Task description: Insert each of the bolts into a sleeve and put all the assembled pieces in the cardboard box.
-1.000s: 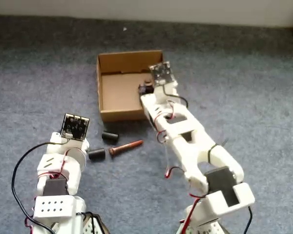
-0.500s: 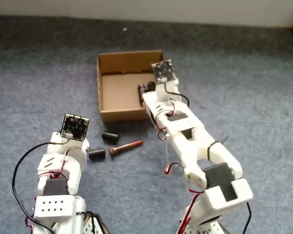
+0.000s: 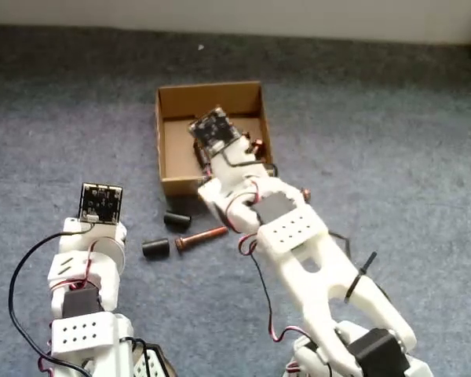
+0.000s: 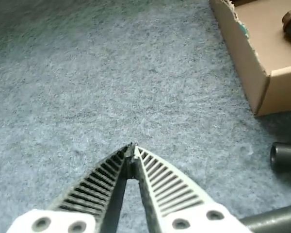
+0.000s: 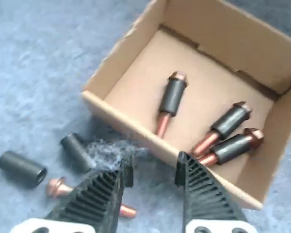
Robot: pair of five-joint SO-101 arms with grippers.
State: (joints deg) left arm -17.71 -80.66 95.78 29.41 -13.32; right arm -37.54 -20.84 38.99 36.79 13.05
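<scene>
Right end effector (image 5: 154, 170) gapes empty above the near wall of the cardboard box (image 5: 223, 34), three assembled pieces (image 5: 173, 94) inside; left end effector (image 4: 132, 150) pinched closed, empty; two bolts (image 3: 202, 236), two sleeves (image 3: 155, 248) loose on the surface (image 3: 377, 118)

grey carpet (image 3: 392, 118) — on it a cardboard box (image 3: 180, 186), two black sleeves (image 3: 155, 248) (image 3: 177, 220), two copper bolts (image 3: 202, 236)

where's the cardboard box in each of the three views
High view: cardboard box, upper middle.
Left wrist view: one box corner, ahead of the left hand.
Right wrist view: box just beyond the right hand.
Shared landmark: dark sleeve beside the box's front wall.
</scene>
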